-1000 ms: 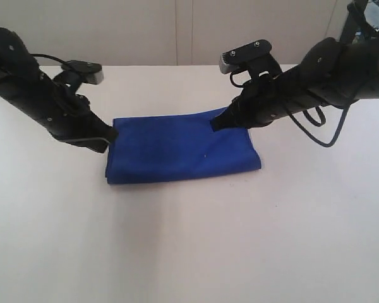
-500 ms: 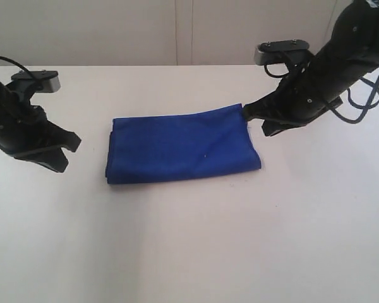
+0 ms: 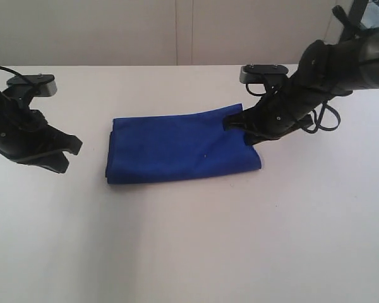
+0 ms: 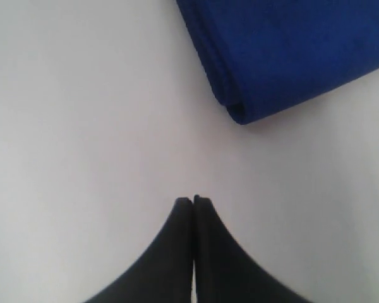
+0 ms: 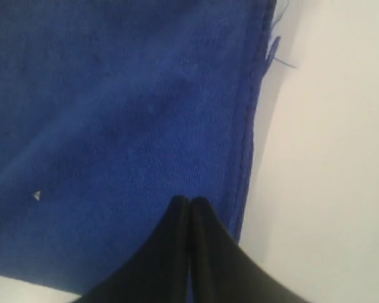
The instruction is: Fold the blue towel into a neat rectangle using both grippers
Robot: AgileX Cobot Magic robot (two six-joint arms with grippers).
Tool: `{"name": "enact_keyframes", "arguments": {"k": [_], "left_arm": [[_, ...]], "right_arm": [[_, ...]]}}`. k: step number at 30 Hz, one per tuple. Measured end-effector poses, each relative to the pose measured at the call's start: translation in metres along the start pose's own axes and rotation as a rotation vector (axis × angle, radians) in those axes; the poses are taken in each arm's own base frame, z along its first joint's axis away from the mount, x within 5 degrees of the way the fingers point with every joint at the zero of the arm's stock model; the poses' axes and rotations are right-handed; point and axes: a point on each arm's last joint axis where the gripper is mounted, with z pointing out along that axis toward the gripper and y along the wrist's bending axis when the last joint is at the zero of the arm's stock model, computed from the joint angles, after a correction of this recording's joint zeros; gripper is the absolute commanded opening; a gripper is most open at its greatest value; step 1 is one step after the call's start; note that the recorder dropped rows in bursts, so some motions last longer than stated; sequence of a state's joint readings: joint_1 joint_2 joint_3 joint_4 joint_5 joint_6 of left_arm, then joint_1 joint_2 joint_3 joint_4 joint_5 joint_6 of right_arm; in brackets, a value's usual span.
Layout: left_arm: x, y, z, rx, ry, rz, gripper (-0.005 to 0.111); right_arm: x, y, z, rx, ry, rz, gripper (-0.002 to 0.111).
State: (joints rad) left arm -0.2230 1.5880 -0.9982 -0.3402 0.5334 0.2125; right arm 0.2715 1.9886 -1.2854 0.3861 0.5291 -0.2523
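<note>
Deep royal-blue fuzzy towel (image 3: 180,146) lies folded, a flat rectangle on the white table (image 3: 189,252). Left black gripper (image 4: 193,202) sits clear of it, jaws pressed together, empty. Right black gripper (image 5: 189,202), jaws likewise together, hangs at the hemmed edge; a sideways drag there could rumple the fold

Open tabletop (image 3: 189,246) around blue towel (image 3: 177,148), right gripper (image 3: 227,124) at its edge.
</note>
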Motion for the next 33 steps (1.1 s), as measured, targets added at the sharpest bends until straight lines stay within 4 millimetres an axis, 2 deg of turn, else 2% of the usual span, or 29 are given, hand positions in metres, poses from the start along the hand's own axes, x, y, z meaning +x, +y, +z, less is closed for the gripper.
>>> {"name": "enact_keyframes", "arguments": {"k": [7,15,23,30,33], "left_arm": [[0.0,0.0,0.0,0.004,-0.003,-0.008,0.0],[-0.005,-0.001,0.0,0.012,-0.053,-0.034,0.0],[-0.01,-0.002,-0.001,0.026,-0.11,-0.061,0.0],[-0.035,-0.014,-0.017,0.12,-0.214,0.015,0.0],[-0.051,-0.015,-0.015,0.143,-0.234,0.02,0.0]], "right_arm": [[0.01,-0.004,0.026,-0.008,0.1,0.013,0.0],[0.019,-0.003,0.021,-0.007,0.225,0.067,0.0],[0.018,-0.004,0.021,0.0,0.212,0.067,0.0],[0.016,-0.003,0.015,0.0,0.201,0.064,0.0],[0.012,0.0,0.002,-0.003,0.176,0.056,0.0]]}}
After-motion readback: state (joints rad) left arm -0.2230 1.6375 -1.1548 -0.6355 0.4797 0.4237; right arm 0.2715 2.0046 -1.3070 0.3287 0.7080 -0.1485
